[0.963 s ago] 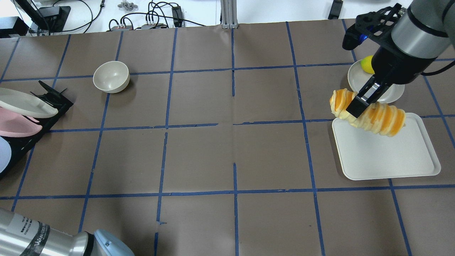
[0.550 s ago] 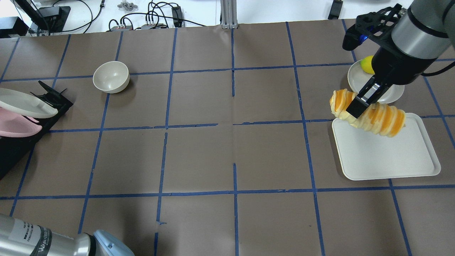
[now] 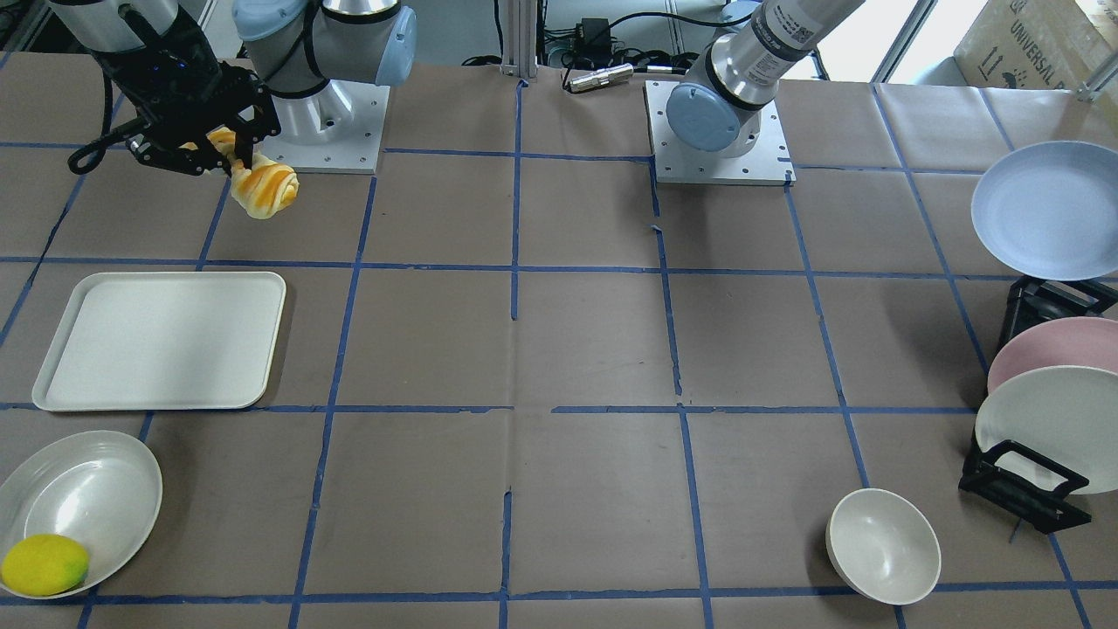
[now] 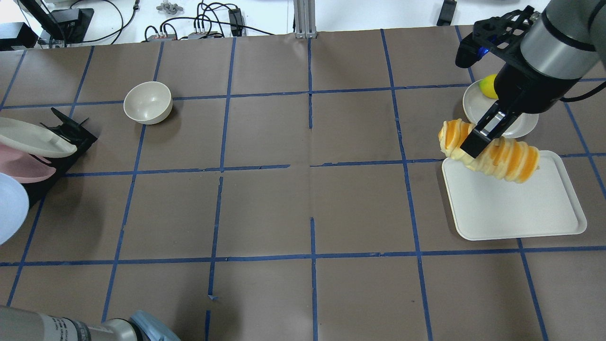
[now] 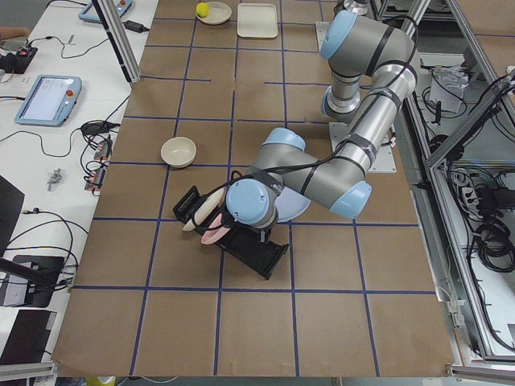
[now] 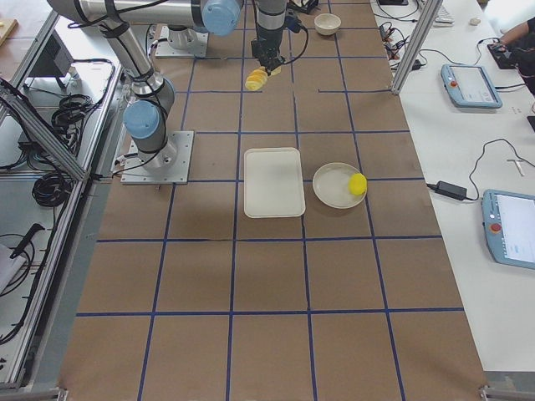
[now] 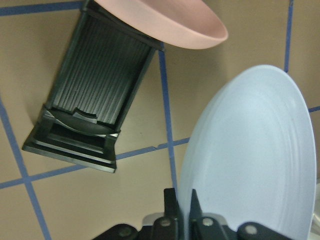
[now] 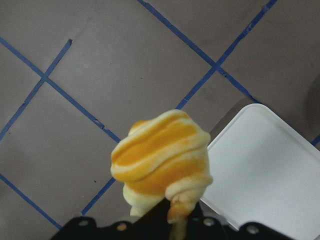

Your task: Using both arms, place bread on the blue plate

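Note:
My right gripper (image 4: 476, 141) is shut on the bread (image 4: 513, 158), a golden-orange roll with cream spiral stripes. It holds the bread tilted in the air over the far left corner of the white tray (image 4: 516, 213). The bread also shows in the right wrist view (image 8: 162, 160) and the front view (image 3: 262, 188). My left gripper (image 7: 183, 216) is shut on the rim of the blue plate (image 7: 250, 160). It holds the plate on edge, clear of the black rack (image 7: 95, 110). The blue plate also shows at the overhead view's left edge (image 4: 7, 213) and in the front view (image 3: 1044, 210).
The rack (image 4: 71, 135) holds a pink plate (image 4: 23, 171) and a white plate (image 4: 33, 138). A cream bowl (image 4: 147, 102) stands beyond it. A white plate (image 4: 518, 127) with a yellow-green lemon (image 4: 487, 86) sits behind the tray.
The blue plate has come further into the overhead view at its left edge, away from the rack. My left arm's elbow has moved toward the bottom edge of that view. The bread has hardly moved.

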Action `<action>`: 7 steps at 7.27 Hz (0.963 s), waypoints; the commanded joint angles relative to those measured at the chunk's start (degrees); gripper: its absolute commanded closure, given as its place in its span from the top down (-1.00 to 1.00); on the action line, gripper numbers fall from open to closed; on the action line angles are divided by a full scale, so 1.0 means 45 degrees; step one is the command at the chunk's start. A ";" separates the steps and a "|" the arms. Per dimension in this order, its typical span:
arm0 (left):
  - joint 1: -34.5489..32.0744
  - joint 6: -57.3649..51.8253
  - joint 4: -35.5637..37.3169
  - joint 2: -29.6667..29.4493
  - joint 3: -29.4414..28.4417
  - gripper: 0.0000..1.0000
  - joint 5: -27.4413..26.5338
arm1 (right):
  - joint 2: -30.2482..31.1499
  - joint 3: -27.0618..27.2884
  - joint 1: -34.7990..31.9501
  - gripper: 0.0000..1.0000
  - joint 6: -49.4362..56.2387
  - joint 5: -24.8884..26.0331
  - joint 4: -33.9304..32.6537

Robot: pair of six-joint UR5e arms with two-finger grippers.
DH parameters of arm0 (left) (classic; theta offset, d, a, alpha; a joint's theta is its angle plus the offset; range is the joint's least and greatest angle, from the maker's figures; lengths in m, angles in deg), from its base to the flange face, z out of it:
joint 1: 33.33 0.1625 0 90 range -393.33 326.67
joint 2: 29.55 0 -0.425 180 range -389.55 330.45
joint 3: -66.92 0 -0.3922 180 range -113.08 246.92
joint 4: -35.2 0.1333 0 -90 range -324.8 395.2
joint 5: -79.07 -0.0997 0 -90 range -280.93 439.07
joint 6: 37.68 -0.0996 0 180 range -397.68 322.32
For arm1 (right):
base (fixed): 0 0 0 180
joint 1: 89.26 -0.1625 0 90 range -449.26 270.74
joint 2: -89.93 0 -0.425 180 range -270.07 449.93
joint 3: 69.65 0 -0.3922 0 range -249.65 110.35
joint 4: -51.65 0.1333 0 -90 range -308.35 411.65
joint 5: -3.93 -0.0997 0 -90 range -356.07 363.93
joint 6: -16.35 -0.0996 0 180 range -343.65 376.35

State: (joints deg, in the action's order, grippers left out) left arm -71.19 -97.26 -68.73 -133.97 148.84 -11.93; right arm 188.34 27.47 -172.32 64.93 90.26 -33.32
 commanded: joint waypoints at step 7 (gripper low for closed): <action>-1.0622 1.0828 0.6358 -0.2263 0.1992 -0.85 0.3900 | -0.0130 0.0097 0.0079 -0.61 0.0004 -0.0202 0.0054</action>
State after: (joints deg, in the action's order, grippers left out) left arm -114.36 -55.41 -41.78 -142.39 158.19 0.01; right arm 187.76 27.74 -172.01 64.88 89.63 -33.07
